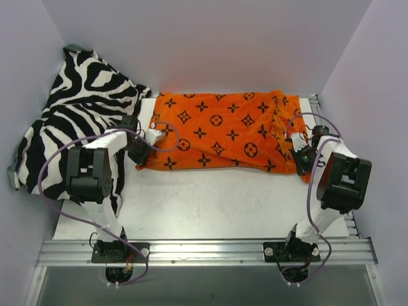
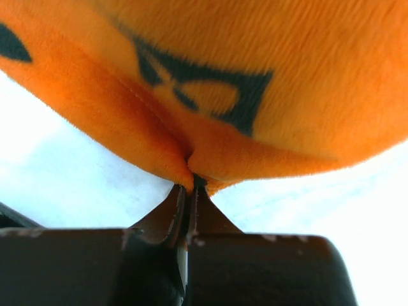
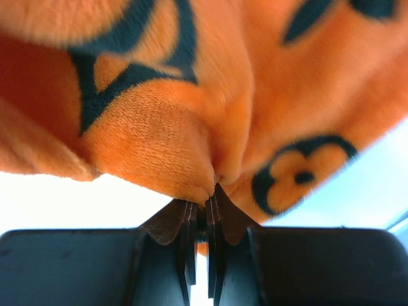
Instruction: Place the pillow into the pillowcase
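- White table (image 1: 204,204), walled on three sides; you have a zebra pillow lying at its far-left corner.
- Pillowcase (image 1: 217,131) lies along the far edge.
- Left gripper (image 1: 141,160): jaws clamped on its near-left corner.
- Right gripper (image 1: 301,167): jaws clamped on its near-right corner.

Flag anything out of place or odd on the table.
The zebra-striped pillow lies at the far left, spilling past the table's left edge. The pillowcase is bunched and wrinkled at its right end, while the rest lies smooth. The left end effector and right end effector each pinch its near edge.
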You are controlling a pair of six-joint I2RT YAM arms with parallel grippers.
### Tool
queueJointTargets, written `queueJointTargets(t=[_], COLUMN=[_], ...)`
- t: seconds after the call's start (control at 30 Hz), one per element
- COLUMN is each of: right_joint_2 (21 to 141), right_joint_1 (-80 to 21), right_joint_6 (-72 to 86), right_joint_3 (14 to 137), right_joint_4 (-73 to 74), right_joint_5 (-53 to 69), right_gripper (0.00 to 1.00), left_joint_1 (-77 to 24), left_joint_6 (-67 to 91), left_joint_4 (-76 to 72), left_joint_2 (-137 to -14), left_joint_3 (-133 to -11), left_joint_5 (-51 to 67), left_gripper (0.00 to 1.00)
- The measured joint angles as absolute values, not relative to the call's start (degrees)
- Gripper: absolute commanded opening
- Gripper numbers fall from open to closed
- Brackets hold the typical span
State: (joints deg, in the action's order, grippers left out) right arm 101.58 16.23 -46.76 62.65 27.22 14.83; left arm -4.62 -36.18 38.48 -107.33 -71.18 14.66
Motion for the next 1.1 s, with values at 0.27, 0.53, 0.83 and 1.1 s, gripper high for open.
queueJointTargets(t=[0.27, 0.53, 0.83, 1.1], right_joint_2=[87.4, 71.1, 57.4, 65.5], right_joint_1=[25.2, 32.6, 48.9, 42.5], right_joint_6=[-36.4, -24.8, -10.8, -7.9], right_joint_3=[69.6, 81.1, 91.1, 95.0], right_joint_4=[31.2, 32.0, 26.4, 22.0], right_joint_5=[24.4, 34.7, 42.0, 41.3], right_gripper=[0.00, 0.00, 0.00, 0.00], left_joint_1=[2.3, 3.5, 4.3, 4.3], left_joint_6=[-26.3, -12.6, -2.0, -0.2], left_joint_4=[42.2, 35.2, 24.1, 17.3], left_joint_2=[-98.2, -74.8, -54.2, -59.3], left_joint_3=[-77.2, -80.5, -82.1, -82.3], left_joint_5=[23.0, 26.7, 21.6, 21.3], left_gripper=[0.00, 0.00, 0.00, 0.00])
